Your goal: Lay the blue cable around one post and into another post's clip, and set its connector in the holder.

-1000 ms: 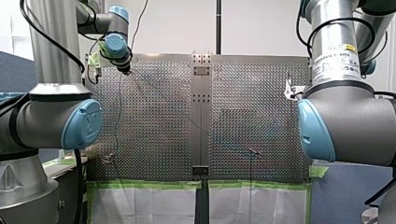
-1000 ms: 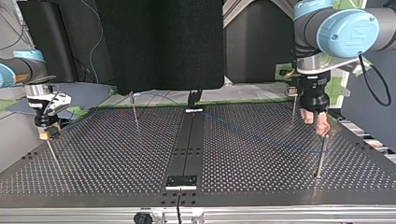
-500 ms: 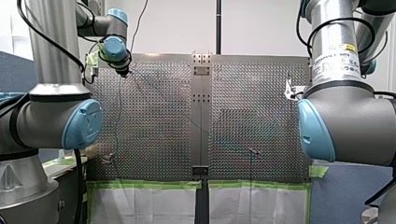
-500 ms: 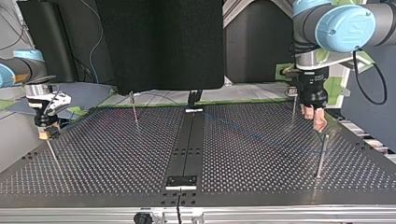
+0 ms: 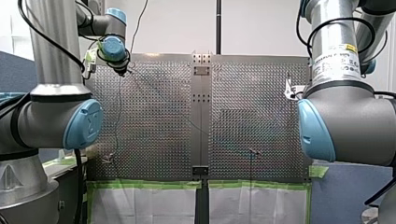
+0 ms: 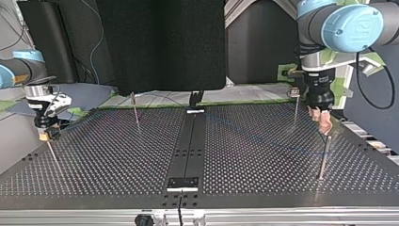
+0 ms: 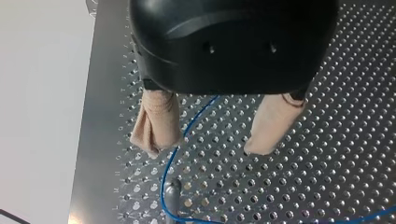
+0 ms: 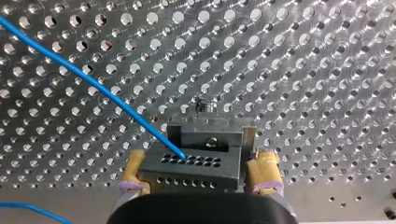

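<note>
In the left wrist view my left gripper point(image 7: 205, 145) is open, its beige fingers point(image 7: 156, 123) apart. The blue cable point(image 7: 175, 154) runs loose between them and bends around a grey post point(image 7: 173, 189) just ahead. In the top view this gripper point(image 6: 322, 122) hangs over a post point(image 6: 323, 157) at the right. My right gripper point(image 8: 198, 172) is open, its yellow pads point(image 8: 264, 165) on either side of the grey connector point(image 8: 191, 163). The connector sits in the metal holder point(image 8: 210, 130). The cable point(image 8: 93, 81) leaves it across the plate.
The perforated plate point(image 6: 117, 160) carries two more thin posts point(image 6: 135, 108) point(image 6: 295, 106) toward its far side. A dark centre strip point(image 6: 188, 150) divides it. Green tape point(image 5: 149, 184) edges the plate's near side in the front view. My right gripper point(image 6: 44, 132) stands at the top view's left.
My left gripper has shifted slightly left and a little down in the front view, staying open over the cable. The right gripper, connector and posts have not moved.
</note>
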`<state>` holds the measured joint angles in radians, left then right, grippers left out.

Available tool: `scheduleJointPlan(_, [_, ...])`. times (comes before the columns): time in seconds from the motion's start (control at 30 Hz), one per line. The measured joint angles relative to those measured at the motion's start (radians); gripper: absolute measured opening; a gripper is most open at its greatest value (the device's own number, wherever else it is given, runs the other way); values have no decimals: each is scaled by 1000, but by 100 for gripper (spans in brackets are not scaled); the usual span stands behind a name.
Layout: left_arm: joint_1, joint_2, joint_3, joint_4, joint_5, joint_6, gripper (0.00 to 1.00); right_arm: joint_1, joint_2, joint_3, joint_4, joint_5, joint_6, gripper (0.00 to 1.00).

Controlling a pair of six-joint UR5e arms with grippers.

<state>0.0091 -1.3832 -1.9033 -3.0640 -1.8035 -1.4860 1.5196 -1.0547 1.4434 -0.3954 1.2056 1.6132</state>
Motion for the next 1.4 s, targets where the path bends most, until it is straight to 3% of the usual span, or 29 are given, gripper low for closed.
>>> scheduleJointPlan(1.4, [6,2,-30,4,-3,-26,100,-1,-1,0,4,3,-2,95])
